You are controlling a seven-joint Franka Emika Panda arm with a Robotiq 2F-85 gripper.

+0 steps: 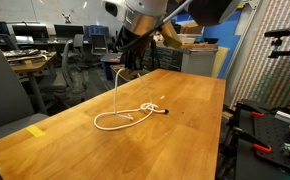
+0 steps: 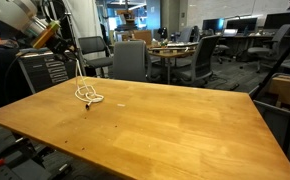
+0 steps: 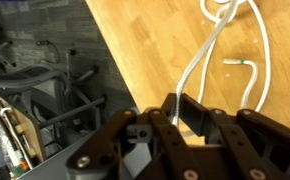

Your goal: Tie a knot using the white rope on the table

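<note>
White rope (image 3: pixel 195 65), apparently inside end effector (image 3: pixel 192 118)

The rope (image 1: pixel 143 108) is plain white with one small dark tip; the table (image 1: pixel 175 140) is light-brown wood, striped with plank seams and faint grain; the tape piece (image 1: pixel 37 130) on it is yellow; the gripper (image 3: pixel 190 112) is black.

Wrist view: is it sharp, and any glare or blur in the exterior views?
Wrist view: the gripper looms soft in the foreground; the white rope and the table are sharper. In both exterior views: even indoor light, mild sheen on the wood, rope thin but visible.
</note>
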